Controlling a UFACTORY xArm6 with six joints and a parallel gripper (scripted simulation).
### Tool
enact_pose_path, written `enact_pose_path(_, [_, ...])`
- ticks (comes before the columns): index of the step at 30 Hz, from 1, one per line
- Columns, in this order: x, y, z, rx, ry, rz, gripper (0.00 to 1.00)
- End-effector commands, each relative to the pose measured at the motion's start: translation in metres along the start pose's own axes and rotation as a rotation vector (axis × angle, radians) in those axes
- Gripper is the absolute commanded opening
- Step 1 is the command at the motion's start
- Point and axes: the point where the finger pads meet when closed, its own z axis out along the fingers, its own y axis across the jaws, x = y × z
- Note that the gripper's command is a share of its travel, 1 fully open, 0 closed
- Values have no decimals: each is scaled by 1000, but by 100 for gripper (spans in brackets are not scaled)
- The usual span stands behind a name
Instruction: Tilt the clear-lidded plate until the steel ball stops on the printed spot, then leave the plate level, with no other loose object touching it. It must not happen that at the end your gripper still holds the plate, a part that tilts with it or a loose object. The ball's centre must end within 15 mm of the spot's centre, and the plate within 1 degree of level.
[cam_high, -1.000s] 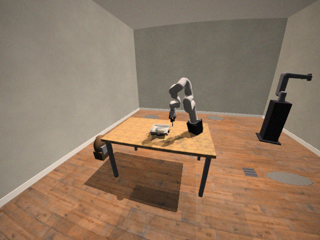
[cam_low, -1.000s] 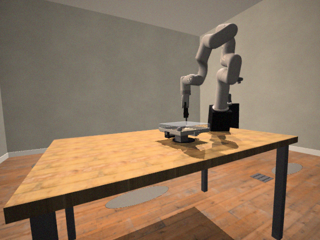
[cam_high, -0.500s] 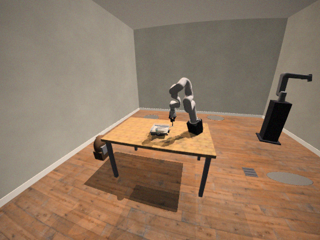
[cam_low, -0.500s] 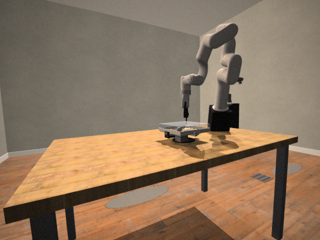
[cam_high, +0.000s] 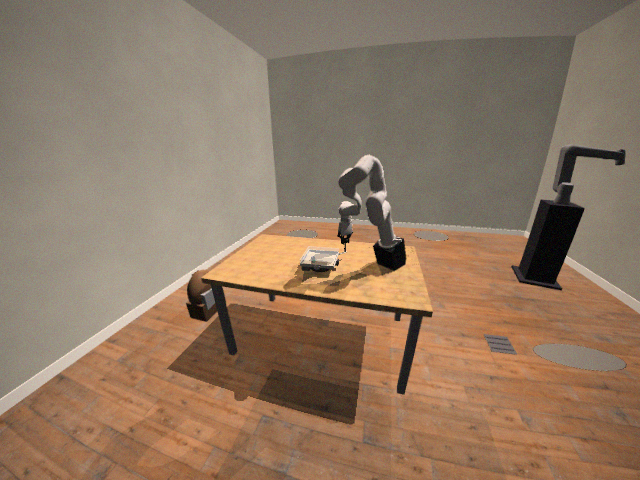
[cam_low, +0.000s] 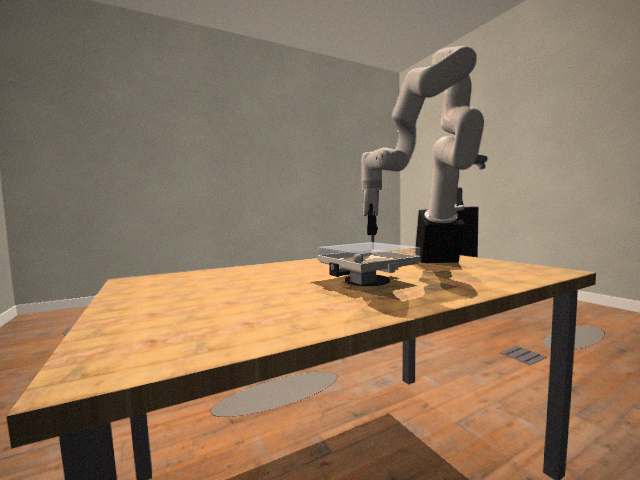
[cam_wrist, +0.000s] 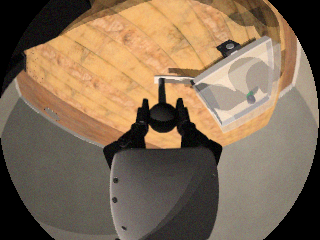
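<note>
The clear-lidded plate (cam_high: 306, 261) (cam_low: 330, 256) (cam_wrist: 232, 62) sits on a short grey pedestal (cam_low: 364, 279) on the wooden table (cam_high: 361, 294) (cam_low: 217, 320). In the exterior view it looks close to level. The steel ball (cam_low: 357, 256) lies under the lid near the plate's green mark. A small green mark (cam_wrist: 251, 98) shows inside the plate in the wrist view. My gripper (cam_high: 343, 241) (cam_low: 371, 229) (cam_wrist: 162, 104) points straight down over one plate corner. It is shut on the dark round knob of a thin upright handle that rises from that corner.
The arm's black base block (cam_high: 390, 254) (cam_low: 447, 240) stands on the table just behind the plate. A small black block (cam_low: 338, 268) (cam_wrist: 228, 47) sits at the plate's side. A second arm on a black column (cam_high: 550, 242) stands far right on the floor.
</note>
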Motion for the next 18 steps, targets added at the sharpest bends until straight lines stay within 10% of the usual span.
enact_pose_path(1, [2,-1,0,2,3,1,0])
enact_pose_path(18, [0,-1,-1,2,3,1,0])
